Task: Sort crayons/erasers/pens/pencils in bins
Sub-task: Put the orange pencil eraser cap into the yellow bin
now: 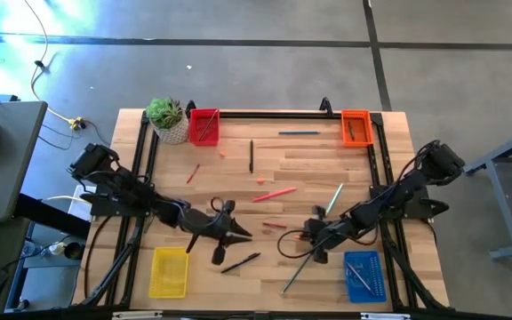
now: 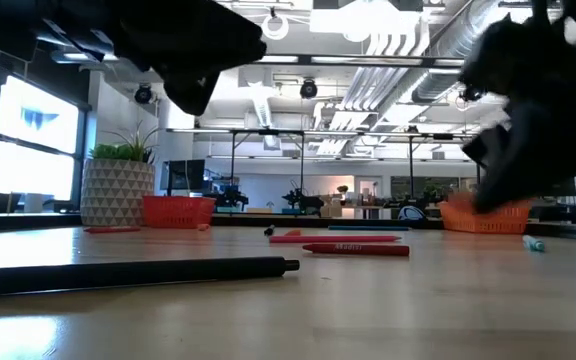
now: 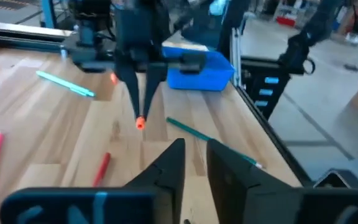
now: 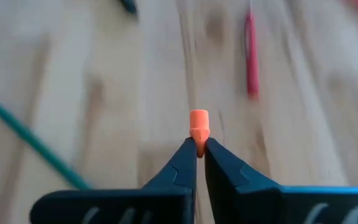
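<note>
Right wrist view: right gripper [image 4: 197, 152] clamped on an orange eraser [image 4: 198, 127], tip sticking out past the fingertips, held above the wooden table [image 4: 104, 93]. High view puts that gripper [image 1: 310, 236] just beside the blue bin [image 1: 364, 276]. Left gripper [image 1: 236, 235] fingers slightly apart, holding nothing, near the yellow bin [image 1: 169, 272]. Red bin [image 1: 204, 125] and orange bin [image 1: 356, 127] sit at the far corners. A red crayon [image 1: 272, 225] lies between the grippers.

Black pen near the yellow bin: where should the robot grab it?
Pinch the black pen at mid-barrel, coming straight down, fingers across its width. It lies flat, with room either side. The open left gripper is nearest; the right gripper holds an orange eraser.
</note>
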